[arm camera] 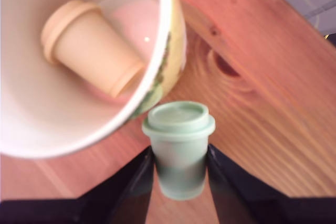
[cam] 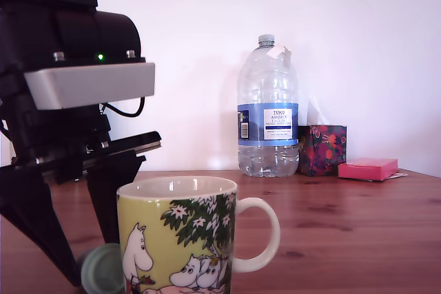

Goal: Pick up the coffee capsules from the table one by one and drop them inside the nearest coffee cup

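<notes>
The mint green capsule [arm camera: 178, 119] sat between the two fingers of the pincer [arm camera: 179, 150]. The fingers pressed its tapered sides, so the pincer looked clamped on it. The capsule's long axis ran along the fingers, and its rimmed face pointed away from the wrist toward the coffee cup [arm camera: 167, 51]. In the exterior view the capsule [cam: 102, 270] was low down near the bench [cam: 344, 225], just beside the cup's base on that view's left and well under the white rim. Whether it touched the wood could not be told. The beige capsule [arm camera: 89, 45] already lay on its side inside the cup. The next move probably called for a lift above the rim, then a short carry forward over the opening.
</notes>
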Controlling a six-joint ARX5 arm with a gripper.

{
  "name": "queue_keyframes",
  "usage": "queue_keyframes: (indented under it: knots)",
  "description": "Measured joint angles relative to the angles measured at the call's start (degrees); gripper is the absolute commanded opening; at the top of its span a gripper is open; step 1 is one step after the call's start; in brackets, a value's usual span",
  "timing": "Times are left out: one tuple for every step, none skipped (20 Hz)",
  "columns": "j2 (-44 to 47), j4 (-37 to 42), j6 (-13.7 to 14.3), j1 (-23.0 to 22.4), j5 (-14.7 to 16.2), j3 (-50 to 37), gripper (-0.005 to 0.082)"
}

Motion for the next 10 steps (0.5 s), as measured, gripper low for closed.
queue_keyframes:
  knots:
    - [0.04,0.0,0.0,0.0,0.02,0.0,0.0194]
    - [0.04,0.02,0.0,0.0,0.02,0.0,0.0178]
    - [0.04,0.04,0.0,0.0,0.02,0.0,0.0157]
    - [0.04,0.04,0.0,0.0,0.02,0.0,0.0138]
    - [0.04,0.04,0.0,0.0,0.02,0.0,0.0123]
    - [0.04,0.04,-0.07,0.0,0.02,0.0,0.0123]
    - [0.04,0.04,-0.28,0.0,0.04,0.0,0.0123]
    - [0.04,0.07,-0.44,0.0,0.02,0.0,0.0124]
    - [0.04,0.07,-0.48,0.0,0.04,0.0,0.0125]
    - [0.04,0.07,-0.48,0.0,0.04,0.0,0.0125]
